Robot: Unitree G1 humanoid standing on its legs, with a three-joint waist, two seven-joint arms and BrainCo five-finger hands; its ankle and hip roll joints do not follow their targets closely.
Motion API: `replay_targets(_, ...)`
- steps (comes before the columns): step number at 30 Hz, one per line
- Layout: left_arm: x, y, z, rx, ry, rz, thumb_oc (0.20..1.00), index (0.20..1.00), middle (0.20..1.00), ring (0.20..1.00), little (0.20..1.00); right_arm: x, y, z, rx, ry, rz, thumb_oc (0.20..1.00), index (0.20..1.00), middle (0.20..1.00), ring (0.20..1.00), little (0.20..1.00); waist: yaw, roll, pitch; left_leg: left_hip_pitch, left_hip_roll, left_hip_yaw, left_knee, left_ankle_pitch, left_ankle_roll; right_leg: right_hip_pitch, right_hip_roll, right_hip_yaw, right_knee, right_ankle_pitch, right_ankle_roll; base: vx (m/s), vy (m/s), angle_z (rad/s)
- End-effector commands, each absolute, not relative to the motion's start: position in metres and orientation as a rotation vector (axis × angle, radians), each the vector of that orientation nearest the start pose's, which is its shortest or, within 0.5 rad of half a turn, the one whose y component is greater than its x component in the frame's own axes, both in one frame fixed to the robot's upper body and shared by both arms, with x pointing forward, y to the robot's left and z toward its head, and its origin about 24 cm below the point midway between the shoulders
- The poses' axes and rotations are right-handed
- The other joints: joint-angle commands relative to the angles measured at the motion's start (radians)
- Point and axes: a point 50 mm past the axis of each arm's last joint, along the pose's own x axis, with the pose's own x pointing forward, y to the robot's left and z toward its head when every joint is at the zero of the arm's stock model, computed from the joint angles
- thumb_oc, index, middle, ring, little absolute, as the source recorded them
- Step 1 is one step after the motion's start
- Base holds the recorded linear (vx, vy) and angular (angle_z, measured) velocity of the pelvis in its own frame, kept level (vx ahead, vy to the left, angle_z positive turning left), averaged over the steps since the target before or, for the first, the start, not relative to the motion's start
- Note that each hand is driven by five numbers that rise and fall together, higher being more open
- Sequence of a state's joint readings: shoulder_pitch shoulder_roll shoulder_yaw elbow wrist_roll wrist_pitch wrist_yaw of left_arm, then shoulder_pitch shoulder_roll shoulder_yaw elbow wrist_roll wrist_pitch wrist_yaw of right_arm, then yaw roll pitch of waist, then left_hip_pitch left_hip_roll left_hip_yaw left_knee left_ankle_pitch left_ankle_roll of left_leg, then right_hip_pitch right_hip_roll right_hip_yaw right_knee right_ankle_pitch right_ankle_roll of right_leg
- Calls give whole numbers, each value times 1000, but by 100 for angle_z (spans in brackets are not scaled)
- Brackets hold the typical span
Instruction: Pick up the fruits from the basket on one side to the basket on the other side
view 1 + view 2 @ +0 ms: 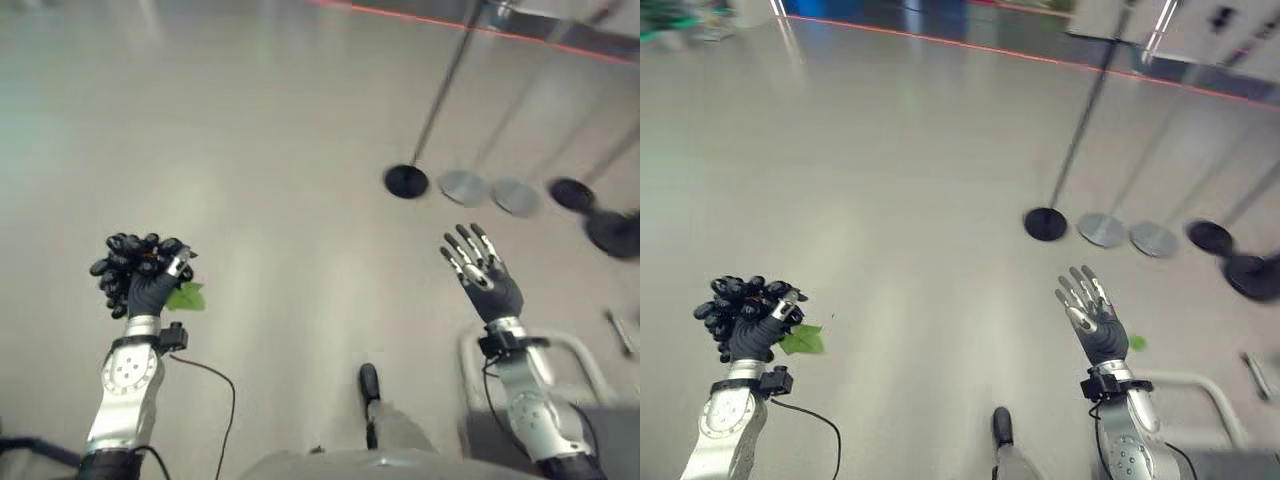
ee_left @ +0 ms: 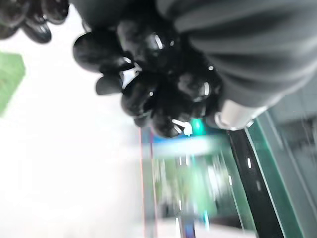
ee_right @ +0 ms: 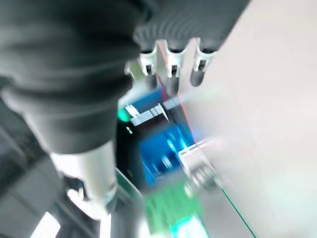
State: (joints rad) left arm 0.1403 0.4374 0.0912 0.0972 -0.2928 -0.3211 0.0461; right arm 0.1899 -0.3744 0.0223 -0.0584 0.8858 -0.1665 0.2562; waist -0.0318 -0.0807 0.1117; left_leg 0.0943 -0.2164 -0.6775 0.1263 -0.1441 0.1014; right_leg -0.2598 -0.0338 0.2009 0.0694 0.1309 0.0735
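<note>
1. Dark, glossy grapes (image 1: 130, 262) are sitting bunched in my left hand (image 1: 150, 290), whose fingers are curling round the cluster and gripping it above the pale floor (image 1: 250, 150).
2. I am seeing a green leaf (image 1: 186, 296) sticking out of the bunch on the inner side of that hand, just beside the palm.
3. From the left wrist camera I am looking past the ribbed cover at the same shiny black grapes (image 2: 148, 89) pressing against the hand.
4. I am holding my right hand (image 1: 483, 272) up over the floor, well apart from the left one, with its fingers spreading out straight and gripping nothing.
5. I am noticing several stanchion posts with round bases (image 1: 406, 181) standing on the floor beyond the right hand, some dark and some grey.
</note>
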Motion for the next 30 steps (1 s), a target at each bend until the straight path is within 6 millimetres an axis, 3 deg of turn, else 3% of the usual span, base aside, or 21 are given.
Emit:
replay_targets(1,220,265,99,191,-360,105,200,200,200,200,200,225,-220,77,447,-219,252,1000,1000,1000,1000,1000,26,-7,-18,-29,92,21,23,7,-147,47,-36,-14,-2,-58,99,25,-247,188)
replay_targets(5,224,253,96,127,-351,54,200,200,200,200,200,228,-223,76,446,-212,235,1000,1000,1000,1000,1000,41,12,-16,-106,184,-10,-51,114,-215,97,-23,-160,-10,-123,56,-68,-359,137)
replay_targets(6,232,245,98,93,-365,30,200,200,200,200,200,229,-228,80,389,-224,200,1000,1000,1000,1000,1000,52,32,-4,-187,224,67,-132,202,-237,122,-9,-253,-15,-166,37,-169,-295,157)
replay_targets(7,232,244,99,92,-366,29,200,200,200,200,200,229,-229,80,387,-225,199,1000,1000,1000,1000,1000,47,32,-6,-192,222,61,-136,209,-238,118,-12,-259,-16,-163,38,-168,-218,202)
replay_targets(8,235,242,101,94,-376,23,200,200,200,200,200,231,-230,82,380,-233,189,1000,1000,1000,1000,1000,43,31,7,-224,213,109,-141,219,-235,123,-15,-277,-12,-167,41,-112,-70,249)
replay_targets(9,239,240,103,98,-384,26,200,200,200,200,200,232,-232,84,364,-244,173,1000,1000,1000,1000,1000,31,27,11,-253,209,204,-142,228,-222,124,-23,-305,-5,-167,42,-151,-107,258)
replay_targets(11,241,240,98,95,-361,26,200,200,200,200,200,234,-235,83,332,-237,144,1000,1000,1000,1000,1000,29,19,10,-251,231,414,-105,185,-194,141,-57,-419,3,-160,43,-175,-71,193)
replay_targets(14,237,241,94,100,-342,25,200,200,200,200,200,232,-237,75,342,-220,89,1000,1000,1000,1000,1000,32,10,-13,-215,262,478,-76,133,-191,159,-91,-521,-16,-160,31,-100,6,111)
replay_targets(15,236,242,93,102,-336,29,200,200,200,200,200,231,-239,72,334,-211,70,1000,1000,1000,1000,1000,34,11,-25,-194,287,511,-92,132,-194,171,-95,-545,-22,-161,32,2,28,93)
replay_targets(16,236,241,93,102,-337,29,200,200,200,200,200,231,-239,72,334,-211,69,1000,1000,1000,1000,1000,32,10,-26,-196,285,509,-95,137,-193,169,-96,-547,-25,-158,33,8,123,102)
replay_targets(17,235,245,89,99,-322,51,200,200,200,200,200,228,-245,71,316,-217,11,1000,1000,1000,1000,1000,22,13,-45,-170,352,623,-128,163,-212,190,-115,-602,-32,-154,39,-10,180,112)
replay_targets(20,235,249,88,105,-311,75,200,200,200,200,200,228,-249,73,269,-234,-32,1000,1000,1000,1000,1000,17,27,-49,-158,411,743,-135,195,-242,229,-150,-676,-37,-147,46,7,231,148)
replay_targets(22,231,253,85,106,-295,90,200,200,200,200,200,226,-248,71,282,-229,-41,1000,1000,1000,1000,1000,24,36,-53,-152,419,782,-150,196,-247,247,-163,-709,-38,-139,54,38,243,88)
replay_targets(24,224,260,84,128,-282,114,200,200,200,200,200,225,-246,67,284,-214,-50,1000,1000,1000,1000,1000,43,37,-54,-146,409,767,-169,187,-244,252,-182,-725,-40,-123,64,37,296,78)
replay_targets(25,223,262,84,139,-283,121,200,200,200,200,200,226,-245,65,278,-208,-49,1000,1000,1000,1000,1000,56,33,-49,-149,395,754,-156,170,-236,251,-197,-723,-39,-111,72,12,436,50)
replay_targets(26,221,264,86,157,-287,119,200,200,200,200,200,229,-244,66,263,-216,-57,1000,1000,1000,1000,1000,79,20,-42,-168,365,747,-129,149,-221,260,-241,-741,-48,-74,95,0,340,15)
replay_targets(27,221,264,86,157,-287,119,200,200,200,200,200,229,-244,66,263,-216,-57,1000,1000,1000,1000,1000,78,19,-41,-170,363,746,-127,148,-220,261,-243,-742,-49,-73,96,0,372,26)
replay_targets(30,220,266,91,197,-307,118,200,200,200,200,200,236,-238,68,277,-228,-58,1000,1000,1000,1000,1000,104,2,-33,-193,302,734,-93,108,-195,267,-300,-755,-64,-12,127,14,333,46)
